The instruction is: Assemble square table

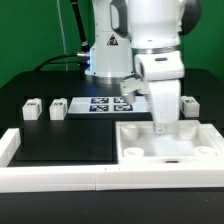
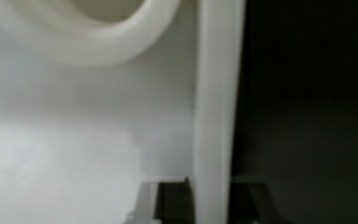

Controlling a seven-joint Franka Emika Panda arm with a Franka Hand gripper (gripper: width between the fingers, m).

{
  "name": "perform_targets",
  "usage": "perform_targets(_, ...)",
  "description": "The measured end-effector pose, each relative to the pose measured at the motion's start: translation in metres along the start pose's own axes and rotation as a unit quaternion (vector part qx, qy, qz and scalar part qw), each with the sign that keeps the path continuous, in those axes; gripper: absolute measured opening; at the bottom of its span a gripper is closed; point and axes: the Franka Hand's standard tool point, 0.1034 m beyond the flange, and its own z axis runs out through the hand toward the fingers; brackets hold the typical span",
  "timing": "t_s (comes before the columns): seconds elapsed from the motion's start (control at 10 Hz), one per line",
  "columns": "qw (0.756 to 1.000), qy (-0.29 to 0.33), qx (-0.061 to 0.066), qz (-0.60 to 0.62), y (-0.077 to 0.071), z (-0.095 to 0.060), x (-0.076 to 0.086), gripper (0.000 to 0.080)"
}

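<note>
The white square table slab (image 1: 190, 147) lies at the front of the exterior view's right, with its raised rim and round corner sockets (image 1: 131, 152) facing up. My gripper (image 1: 162, 128) points straight down over the slab's far rim. In the wrist view the rim wall (image 2: 215, 110) runs between my two dark fingers (image 2: 172, 203), which press on both sides of it, so my gripper (image 2: 215, 203) is shut on the slab's rim. One round socket (image 2: 105, 30) shows beside the wall. Two short white legs (image 1: 32, 108) (image 1: 58, 107) lie at the left and one leg (image 1: 187, 103) at the right.
The marker board (image 1: 105, 103) lies flat behind the slab, partly hidden by my arm. White border rails run along the front edge (image 1: 60, 177) and the left side (image 1: 8, 146) of the black table. The robot base (image 1: 105, 50) stands at the back.
</note>
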Motion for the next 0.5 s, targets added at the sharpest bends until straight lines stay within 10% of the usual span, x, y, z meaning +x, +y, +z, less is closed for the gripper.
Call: perform_targets(0.5,1.0,-0.001,0.0,0.006,-0.0004,-0.0001,-0.0046,0.0054)
